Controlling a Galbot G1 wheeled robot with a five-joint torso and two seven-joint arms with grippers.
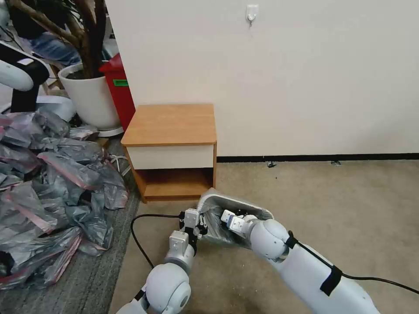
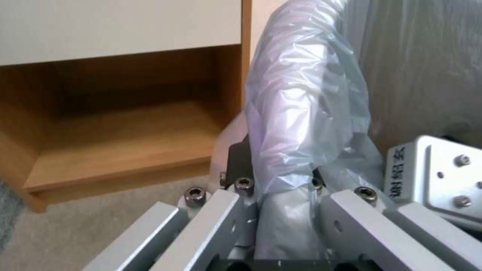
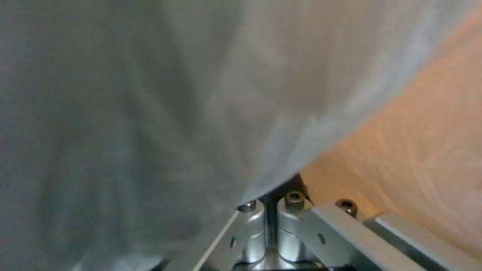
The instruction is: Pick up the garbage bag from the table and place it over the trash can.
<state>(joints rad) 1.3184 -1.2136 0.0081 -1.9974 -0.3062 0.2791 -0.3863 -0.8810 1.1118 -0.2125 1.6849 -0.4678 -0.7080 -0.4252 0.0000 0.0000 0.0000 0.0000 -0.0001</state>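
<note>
The trash can (image 1: pixel 238 204) stands on the carpet just in front of the table (image 1: pixel 170 124), tipped slightly. The grey garbage bag (image 1: pixel 216 227) is draped into it and over its rim. My left gripper (image 1: pixel 201 223) sits at the can's left rim. In the left wrist view it (image 2: pixel 281 165) is shut on the garbage bag (image 2: pixel 301 113) folded over the rim, one dark pad (image 2: pixel 237 160) against the cream outer wall (image 2: pixel 227 140). My right gripper (image 1: pixel 226 216) reaches inside the can and is shut on bag film (image 3: pixel 150 113).
A big heap of grey-and-pink bags (image 1: pixel 48 187) covers the floor at the left. Behind it stand a white plant pot (image 1: pixel 89 98) and a red box (image 1: pixel 118 87). A black cable (image 1: pixel 139 235) loops by my left arm. Open carpet (image 1: pixel 340 205) lies to the right.
</note>
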